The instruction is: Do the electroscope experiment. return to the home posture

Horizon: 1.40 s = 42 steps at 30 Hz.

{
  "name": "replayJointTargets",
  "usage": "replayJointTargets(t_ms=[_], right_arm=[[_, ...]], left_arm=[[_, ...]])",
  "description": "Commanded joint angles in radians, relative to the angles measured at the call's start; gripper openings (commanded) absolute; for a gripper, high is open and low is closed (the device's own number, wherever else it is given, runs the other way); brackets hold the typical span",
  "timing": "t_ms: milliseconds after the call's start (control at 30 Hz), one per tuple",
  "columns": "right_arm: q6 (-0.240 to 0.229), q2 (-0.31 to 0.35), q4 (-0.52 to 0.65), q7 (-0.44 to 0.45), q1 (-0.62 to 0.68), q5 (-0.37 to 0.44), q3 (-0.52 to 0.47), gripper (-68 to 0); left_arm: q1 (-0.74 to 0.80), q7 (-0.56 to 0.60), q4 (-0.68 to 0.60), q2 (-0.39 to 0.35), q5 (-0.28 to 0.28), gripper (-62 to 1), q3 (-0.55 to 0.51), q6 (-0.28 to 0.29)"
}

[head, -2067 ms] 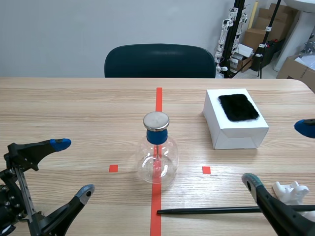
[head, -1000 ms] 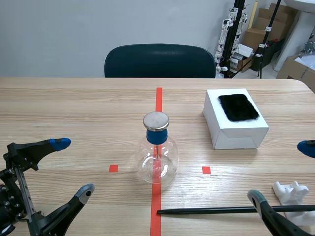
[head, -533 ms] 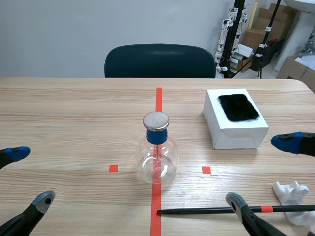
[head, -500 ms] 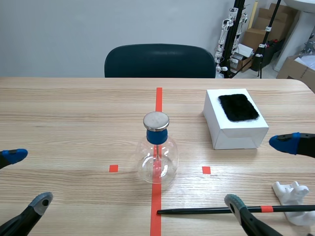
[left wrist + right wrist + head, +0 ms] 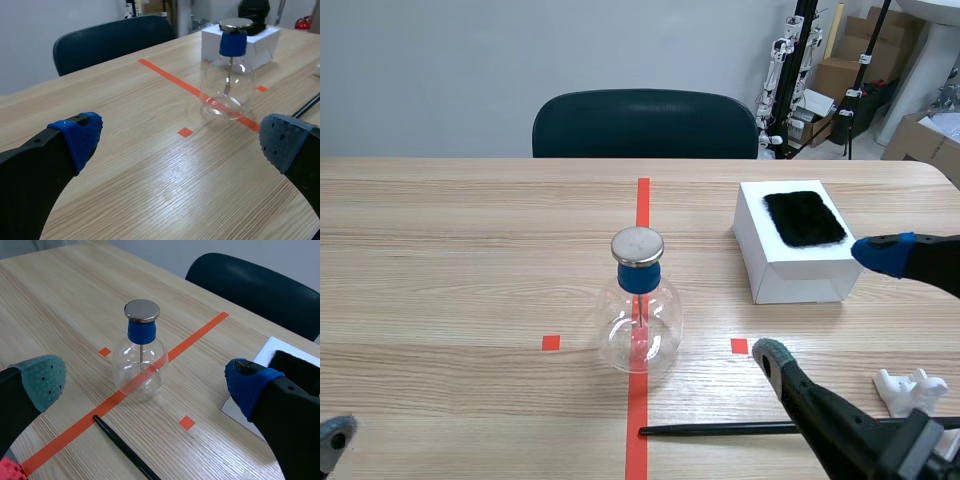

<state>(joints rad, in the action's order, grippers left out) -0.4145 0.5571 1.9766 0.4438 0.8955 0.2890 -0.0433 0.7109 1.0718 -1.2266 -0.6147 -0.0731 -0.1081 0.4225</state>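
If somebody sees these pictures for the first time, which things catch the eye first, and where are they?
The round glass flask with a blue stopper and a metal disc on top stands upright on the red tape line at the middle of the table. Beyond it to the right sits a white box with a black furry pad on top, and a thin black rod lies flat on the table nearer the robot.

I have bright, even room light from above here, so shadows are weak: only a faint, soft one pools under the glass flask [image 5: 639, 335]. Its metal cap [image 5: 637, 245] catches a pale glare, and the wooden table [image 5: 165, 180] shows a broad sheen just ahead of my left gripper [image 5: 180, 140]
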Motion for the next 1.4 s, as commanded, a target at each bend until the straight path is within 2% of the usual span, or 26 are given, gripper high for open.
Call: replayJointTargets(t_ms=[0,267,500,633,767,900,1167,1267,1367], right_arm=[[0.000,0.005,0.020,0.014,-0.001,0.016,-0.001,0.4],[0.004,0.074,0.020,0.017,0.002,0.083,-0.002,0.4],[0.008,0.073,0.020,0.018,0.024,0.081,-0.011,0.4],[0.007,0.063,0.020,0.018,0.041,0.074,-0.026,0.4],[0.007,0.063,0.020,0.018,0.041,0.029,-0.026,0.4],[0.008,0.063,0.020,0.019,0.052,0.029,-0.027,0.4],[0.016,0.062,0.019,0.084,0.095,0.030,-0.071,0.4],[0.044,0.063,0.019,0.094,0.109,0.031,-0.078,0.4],[0.049,0.063,0.018,0.094,0.111,0.032,-0.079,0.4]], left_arm=[[0.024,0.005,-0.029,0.016,-0.017,1.4,-0.022,0.005],[0.133,-0.052,-0.154,0.121,-0.013,1.4,-0.117,-0.013],[0.222,-0.057,-0.251,0.195,-0.013,1.4,-0.123,-0.025],[0.251,-0.132,-0.293,0.236,-0.013,1.4,-0.126,-0.070],[0.282,-0.149,-0.329,0.270,-0.010,1.4,-0.140,-0.074],[0.323,-0.149,-0.375,0.274,-0.010,1.4,-0.142,-0.077],[0.391,-0.147,-0.436,0.274,-0.010,1.4,-0.142,-0.077],[0.404,-0.146,-0.439,0.274,-0.010,1.4,-0.142,-0.077],[0.406,-0.148,-0.439,0.274,-0.010,1.4,-0.143,-0.078]])
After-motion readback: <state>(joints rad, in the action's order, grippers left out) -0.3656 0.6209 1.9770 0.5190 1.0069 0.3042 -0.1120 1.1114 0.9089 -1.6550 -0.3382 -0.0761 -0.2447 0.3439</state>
